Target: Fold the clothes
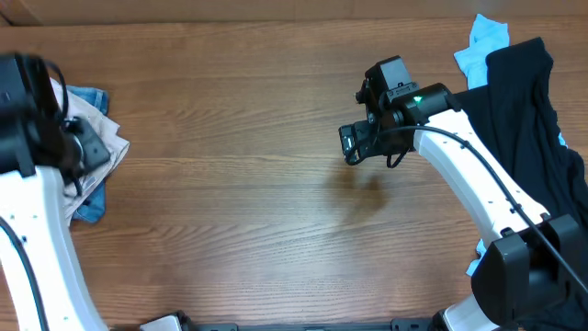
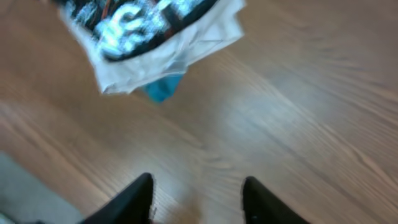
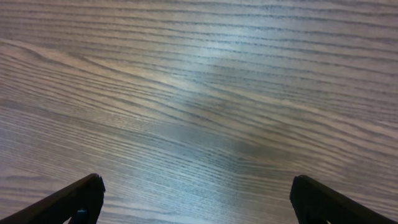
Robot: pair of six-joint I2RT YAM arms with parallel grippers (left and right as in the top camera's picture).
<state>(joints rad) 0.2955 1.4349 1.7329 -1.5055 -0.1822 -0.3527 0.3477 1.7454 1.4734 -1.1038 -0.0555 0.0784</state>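
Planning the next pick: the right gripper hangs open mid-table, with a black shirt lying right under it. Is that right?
Not quite. The right gripper does hang open mid-table, but only bare table lies under it, as the right wrist view shows.

You've got a wooden table (image 1: 230, 184), mid-brown, grain running left-right in the overhead. There's a soft dark shadow (image 1: 366, 191) on it right of centre; the right wrist view shows a similar smudge across the grain. A lighter tan band (image 1: 230, 9) runs along the far edge, can't tell what it is. In the left wrist view you see a blurred grey strip (image 2: 22, 196) beyond the table's edge, bottom-left corner.
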